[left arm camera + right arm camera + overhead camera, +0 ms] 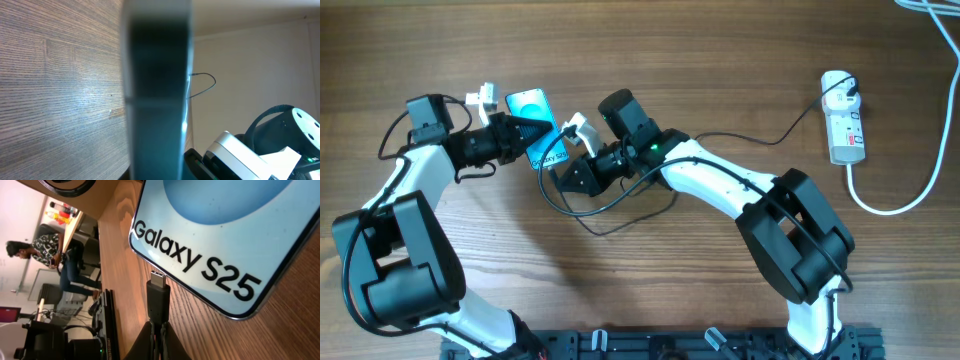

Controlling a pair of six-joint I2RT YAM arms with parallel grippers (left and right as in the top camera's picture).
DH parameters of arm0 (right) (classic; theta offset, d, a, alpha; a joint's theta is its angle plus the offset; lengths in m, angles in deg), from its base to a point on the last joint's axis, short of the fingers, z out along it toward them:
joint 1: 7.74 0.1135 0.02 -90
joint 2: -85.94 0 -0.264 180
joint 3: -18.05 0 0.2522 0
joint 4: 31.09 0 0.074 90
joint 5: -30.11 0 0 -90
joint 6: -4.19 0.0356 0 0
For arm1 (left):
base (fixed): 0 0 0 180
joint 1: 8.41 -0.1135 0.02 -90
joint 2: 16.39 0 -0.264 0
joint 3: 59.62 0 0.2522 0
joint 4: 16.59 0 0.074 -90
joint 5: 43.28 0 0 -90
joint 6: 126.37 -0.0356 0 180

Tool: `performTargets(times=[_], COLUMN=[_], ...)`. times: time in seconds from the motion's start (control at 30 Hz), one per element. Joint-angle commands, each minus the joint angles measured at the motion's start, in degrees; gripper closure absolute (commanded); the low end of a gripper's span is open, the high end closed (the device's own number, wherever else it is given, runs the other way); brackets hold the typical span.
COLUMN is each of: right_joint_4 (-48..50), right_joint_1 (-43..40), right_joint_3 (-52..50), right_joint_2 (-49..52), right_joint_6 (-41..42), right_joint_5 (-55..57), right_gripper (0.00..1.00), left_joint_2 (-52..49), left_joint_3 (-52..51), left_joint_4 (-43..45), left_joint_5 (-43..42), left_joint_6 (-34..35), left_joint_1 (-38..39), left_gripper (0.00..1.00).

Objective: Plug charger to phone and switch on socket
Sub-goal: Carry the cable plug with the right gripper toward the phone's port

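The phone (pixel 532 104) is held up above the table's upper left, its teal screen up, and my left gripper (pixel 524 131) is shut on its middle. In the left wrist view the phone's edge (pixel 157 90) is a dark upright band filling the centre. In the right wrist view the phone (pixel 215 225) reads "Galaxy S25". My right gripper (pixel 158 339) is shut on the charger's plug tip (pixel 158 300). Its metal end meets the phone's bottom edge; I cannot tell whether it is inside the port. The charger cable (pixel 782 138) runs right to the white socket (pixel 843 118).
Slack black cable loops (pixel 610 215) on the table below the right gripper (pixel 561 161). A thick white cord (pixel 910 200) curves away from the socket at the far right. A black rail (pixel 670 345) runs along the front edge.
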Motion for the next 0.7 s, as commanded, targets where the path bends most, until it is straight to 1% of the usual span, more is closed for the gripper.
performTargets(times=[0.0, 0.47, 0.6, 0.67], right_joint_4=[-0.94, -1.97, -2.03, -1.9], right_joint_1=[-0.42, -1.81, -1.31, -1.14], right_joint_3=[0.22, 0.22, 0.22, 0.22], right_joint_2=[-1.6, -1.6, -1.6, -1.6], right_joint_6=[-0.85, 0.26, 0.52, 0.52], right_joint_5=[-2.73, -2.73, -4.85, -4.81], right_gripper=[0.96, 0.96, 0.96, 0.96], left_joint_2=[0.04, 0.04, 0.04, 0.04], left_joint_3=[0.74, 0.74, 0.74, 0.74], left_joint_4=[0.61, 0.79, 0.81, 0.81], left_joint_5=[-2.38, -2.4, -2.36, -2.36], left_joint_6=[0.39, 0.57, 5.33, 5.7], left_joint_1=[-0.02, 0.0, 0.0, 0.0], left_gripper=[0.96, 0.96, 0.96, 0.96])
